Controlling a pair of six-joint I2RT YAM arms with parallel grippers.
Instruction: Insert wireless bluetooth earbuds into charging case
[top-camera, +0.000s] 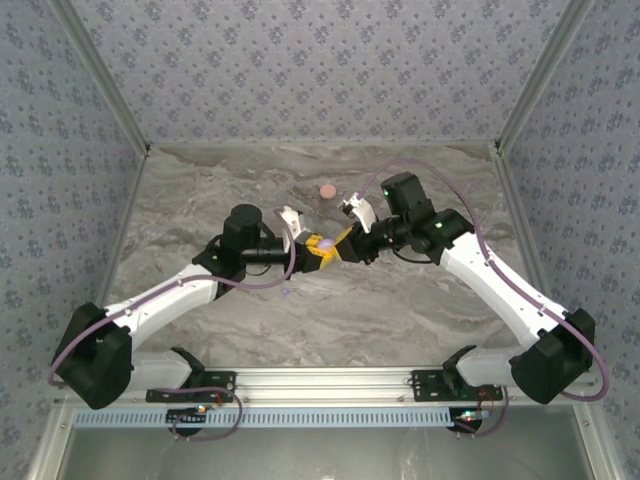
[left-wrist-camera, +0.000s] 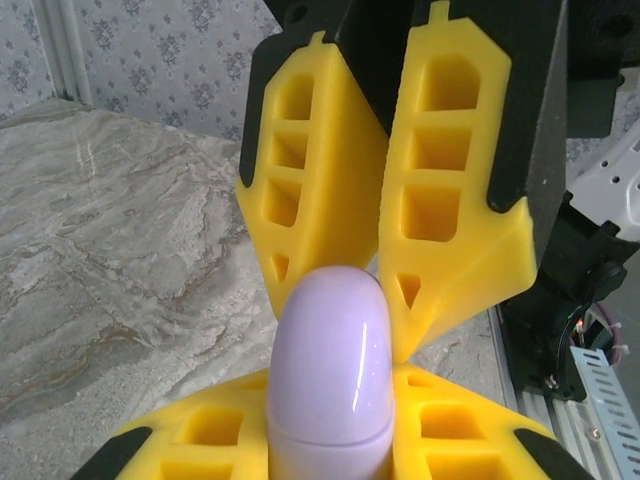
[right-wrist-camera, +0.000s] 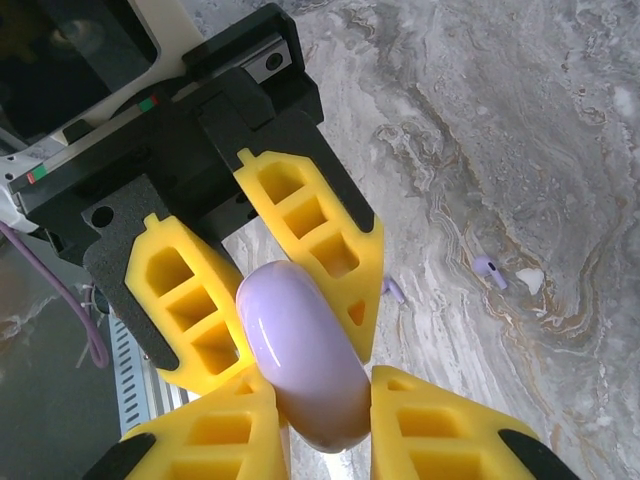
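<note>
The charging case, a glossy lavender shell with rounded ends and a fine seam near one end, hung above the table between the two arms. The left gripper pinched it from one end and the right gripper from the other, each pair of yellow fingers pressed against its sides. One of the wireless bluetooth earbuds, a tiny pale lavender piece with a short stem, lay on the marbled surface well apart from the case, and a second earbud lay nearer, partly hidden behind a finger.
</note>
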